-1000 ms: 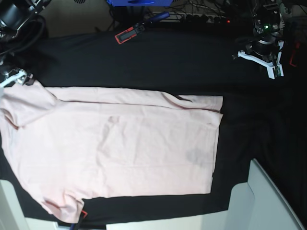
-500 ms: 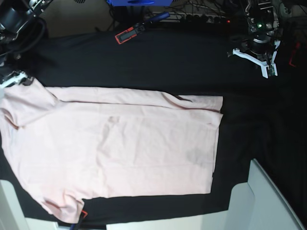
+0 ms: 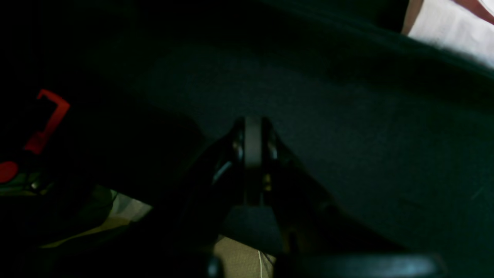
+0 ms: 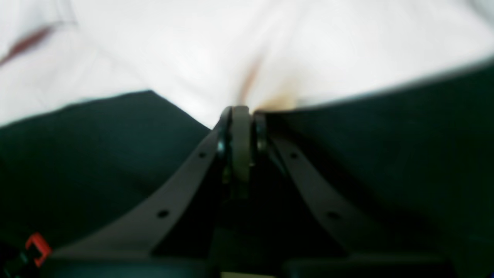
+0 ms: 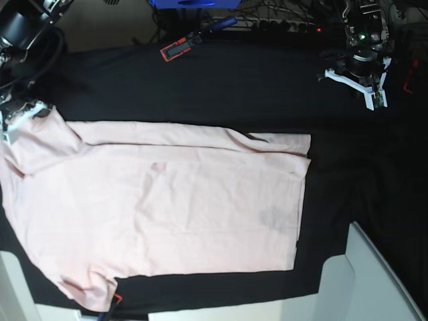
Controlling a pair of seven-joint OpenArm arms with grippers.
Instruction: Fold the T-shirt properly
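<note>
The pale pink T-shirt [image 5: 167, 200] lies spread flat on the black table cloth [image 5: 221, 93], plain side up, with its sleeves toward the left. My right gripper [image 5: 23, 112] sits at the far left sleeve corner. In the right wrist view this gripper [image 4: 241, 112] is shut, and the T-shirt [image 4: 247, 50] puckers into a crease right at its tips, so it pinches the fabric edge. My left gripper [image 5: 361, 85] hovers at the far right, well away from the shirt. Seen from the left wrist, the left gripper [image 3: 252, 123] is shut on nothing above the dark cloth.
A red and black tool [image 5: 179, 47] lies at the back of the cloth beside a blue box [image 5: 190, 3] and cables. A white panel [image 5: 374, 281] rises at the front right. A red clip [image 3: 48, 119] lies right of the left gripper.
My right gripper has closed on the far left sleeve corner, and that corner has shifted slightly. The left arm has barely moved.
</note>
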